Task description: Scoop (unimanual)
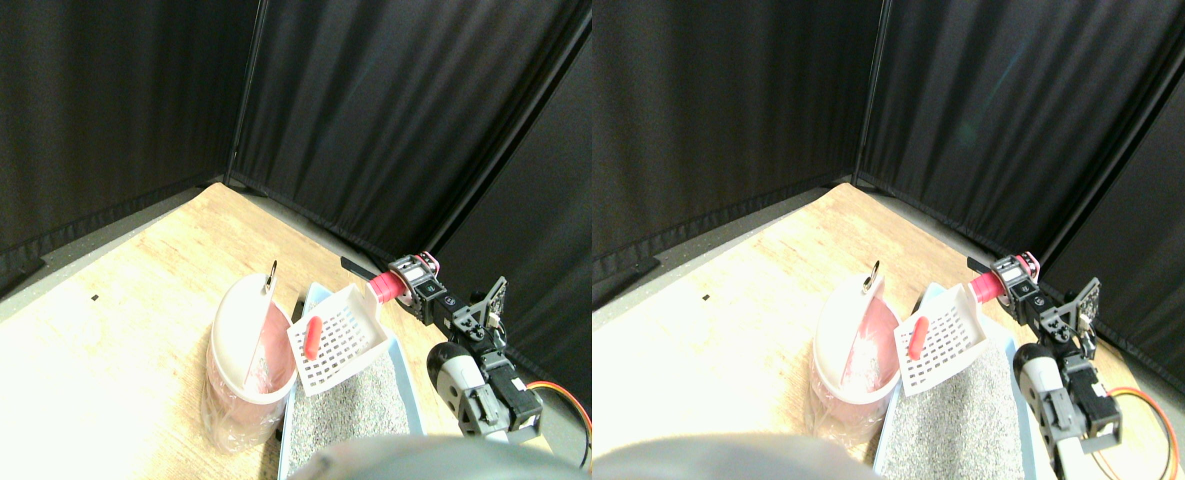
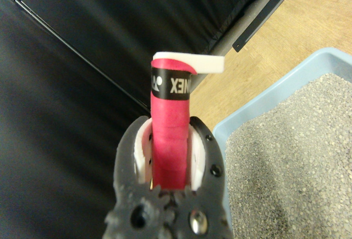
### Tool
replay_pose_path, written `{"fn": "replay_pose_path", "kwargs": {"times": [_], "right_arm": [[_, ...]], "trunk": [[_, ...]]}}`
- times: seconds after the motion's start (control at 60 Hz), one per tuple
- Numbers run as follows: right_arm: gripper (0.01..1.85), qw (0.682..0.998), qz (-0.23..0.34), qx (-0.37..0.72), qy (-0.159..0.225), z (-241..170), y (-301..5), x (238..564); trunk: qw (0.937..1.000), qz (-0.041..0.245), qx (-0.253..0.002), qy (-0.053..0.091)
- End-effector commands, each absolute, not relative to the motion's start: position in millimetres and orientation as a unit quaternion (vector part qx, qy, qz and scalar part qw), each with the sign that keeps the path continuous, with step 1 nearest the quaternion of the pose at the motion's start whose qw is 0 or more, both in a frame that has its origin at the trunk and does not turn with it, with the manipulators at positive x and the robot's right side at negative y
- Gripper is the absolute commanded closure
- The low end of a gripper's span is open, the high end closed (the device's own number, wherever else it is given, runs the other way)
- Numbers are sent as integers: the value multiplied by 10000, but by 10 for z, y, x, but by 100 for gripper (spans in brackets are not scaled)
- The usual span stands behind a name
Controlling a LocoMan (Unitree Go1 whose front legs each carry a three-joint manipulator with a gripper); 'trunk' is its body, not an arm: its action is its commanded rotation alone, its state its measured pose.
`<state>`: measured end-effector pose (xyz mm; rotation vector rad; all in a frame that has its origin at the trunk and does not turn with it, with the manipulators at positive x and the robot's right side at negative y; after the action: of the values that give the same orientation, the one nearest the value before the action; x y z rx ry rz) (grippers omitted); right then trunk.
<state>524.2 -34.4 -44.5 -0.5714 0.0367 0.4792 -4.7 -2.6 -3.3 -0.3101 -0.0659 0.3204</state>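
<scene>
While claw (image 2: pixel 170 164) pinches pink handle (image 2: pixel 169 140), scoop (image 1: pixel 337 338) lies level, blade toward bin (image 1: pixel 244 350), red piece (image 1: pixel 312 337) inside.

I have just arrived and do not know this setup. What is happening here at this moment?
A four-legged robot is doing a scooping job with its right gripper. The jaws are closed around the pink wrapped handle of a white slotted scoop. The scoop is held up in the air, over the edge between the blue litter tray filled with grey granules and the pink bin beside it. A small red piece lies in the scoop, not yet dropped into the bin.
</scene>
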Motion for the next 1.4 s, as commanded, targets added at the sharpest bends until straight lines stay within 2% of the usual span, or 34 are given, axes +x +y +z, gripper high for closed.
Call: {"fn": "replay_pose_path", "kwargs": {"times": [0.017,0.1,0.117,0.183,0.217,0.267,0.317,0.35,0.433,0.45,0.583,0.667,0.717,0.833,0.967,1.0,1.233,1.25,1.3,1.367,1.383,1.4], "right_arm": [[181,9346,2294,-2703,-296,-322,-303,5274],[181,9374,2148,-2731,-251,-301,-299,5271],[168,9370,2101,-2774,-316,-277,-293,5275],[168,9370,2101,-2774,-316,-277,-293,5275],[157,9362,2032,-2847,-342,-246,-293,5281],[155,9354,2024,-2875,-370,-223,-294,5286],[157,9340,2025,-2918,-379,-208,-292,5287],[172,9313,1975,-3042,-330,-186,-284,5282],[171,9323,1943,-3040,-244,-162,-275,5264],[181,9290,1944,-3139,-246,-155,-268,5253],[174,9290,1984,-3116,-242,-169,-263,5244],[178,9297,1977,-3098,-258,-163,-262,5229],[167,9311,2011,-3025,-329,-161,-272,5238],[181,9296,2022,-3058,-382,-143,-277,5220],[180,9287,2053,-3069,-340,-147,-279,5209],[166,9291,2087,-3030,-379,-162,-286,5216],[169,9346,1979,-2938,-322,-215,-347,5247],[164,9356,2005,-2885,-345,-221,-359,5250],[171,9397,1993,-2755,-369,-230,-381,5253],[169,9490,1923,-2465,-396,-245,-421,5264],[181,9536,1867,-2330,-380,-248,-440,5264],[181,9558,1850,-2255,-374,-250,-450,5263]], "trunk": [[9727,1645,-1621,-236],[9726,1646,-1625,-239],[9726,1646,-1625,-239],[9726,1646,-1625,-239],[9725,1649,-1628,-250],[9726,1644,-1628,-247],[9725,1643,-1630,-256],[9725,1643,-1630,-256],[9724,1646,-1630,-262],[9726,1642,-1625,-258],[9726,1642,-1625,-258],[9722,1652,-1634,-276],[9722,1648,-1640,-276],[9724,1640,-1638,-275],[9725,1637,-1632,-275],[9726,1633,-1631,-271],[9739,1608,-1582,-237],[9742,1600,-1573,-234],[9748,1581,-1558,-230],[9755,1557,-1539,-218],[9758,1547,-1529,-214],[9760,1540,-1524,-215]]}}
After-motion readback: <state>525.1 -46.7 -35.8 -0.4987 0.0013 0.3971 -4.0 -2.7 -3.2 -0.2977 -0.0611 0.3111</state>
